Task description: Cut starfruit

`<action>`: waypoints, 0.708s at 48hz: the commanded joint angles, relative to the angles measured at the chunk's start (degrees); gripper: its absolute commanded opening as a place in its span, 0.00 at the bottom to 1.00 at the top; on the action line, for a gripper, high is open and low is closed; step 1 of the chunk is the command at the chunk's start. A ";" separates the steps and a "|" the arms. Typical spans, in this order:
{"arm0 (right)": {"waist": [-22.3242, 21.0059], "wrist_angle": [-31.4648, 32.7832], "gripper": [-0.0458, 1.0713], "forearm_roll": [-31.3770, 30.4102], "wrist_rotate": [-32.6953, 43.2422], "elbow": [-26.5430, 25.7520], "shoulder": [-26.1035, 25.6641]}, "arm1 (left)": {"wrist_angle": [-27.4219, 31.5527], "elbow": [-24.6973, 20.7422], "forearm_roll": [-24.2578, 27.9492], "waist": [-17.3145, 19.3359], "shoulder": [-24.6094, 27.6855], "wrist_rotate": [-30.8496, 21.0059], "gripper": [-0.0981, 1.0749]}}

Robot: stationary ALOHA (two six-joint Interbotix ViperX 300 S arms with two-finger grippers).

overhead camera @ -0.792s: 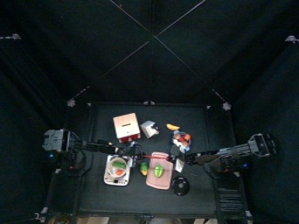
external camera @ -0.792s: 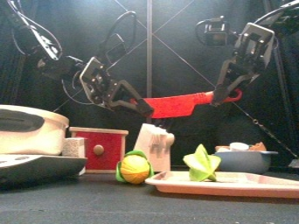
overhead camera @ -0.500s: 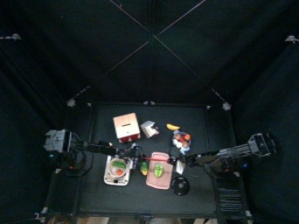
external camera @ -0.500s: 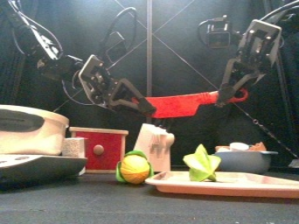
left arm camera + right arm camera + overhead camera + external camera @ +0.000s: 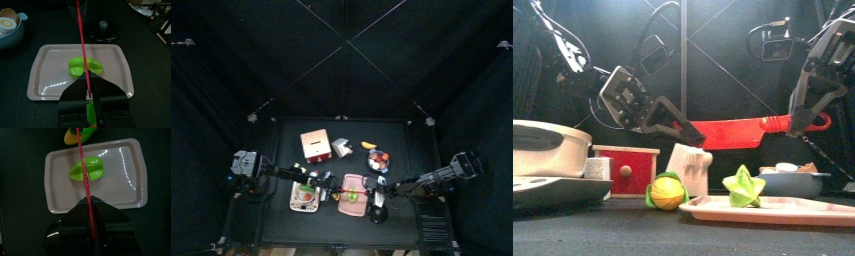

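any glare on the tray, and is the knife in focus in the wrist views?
Right wrist view: bright glare streaks along the tray rim. Left wrist view: bright glare streak on the tray's lower left. Both wrist views: the red knife is a thin edge-on line crossing the starfruit, reasonably sharp; jaws dark.

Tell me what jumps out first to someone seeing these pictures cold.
First, the red knife held level in the air between both arms, the left gripper shut on its blade end and the right gripper on its handle. Directly below it sits the yellow-green starfruit, alone on the pink tray at the table's front.
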 commanded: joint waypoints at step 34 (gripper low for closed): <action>0.26 0.09 0.35 -0.53 0.44 -0.26 3.52 | 2.29 -2.37 0.00 0.18 3.43 0.26 0.39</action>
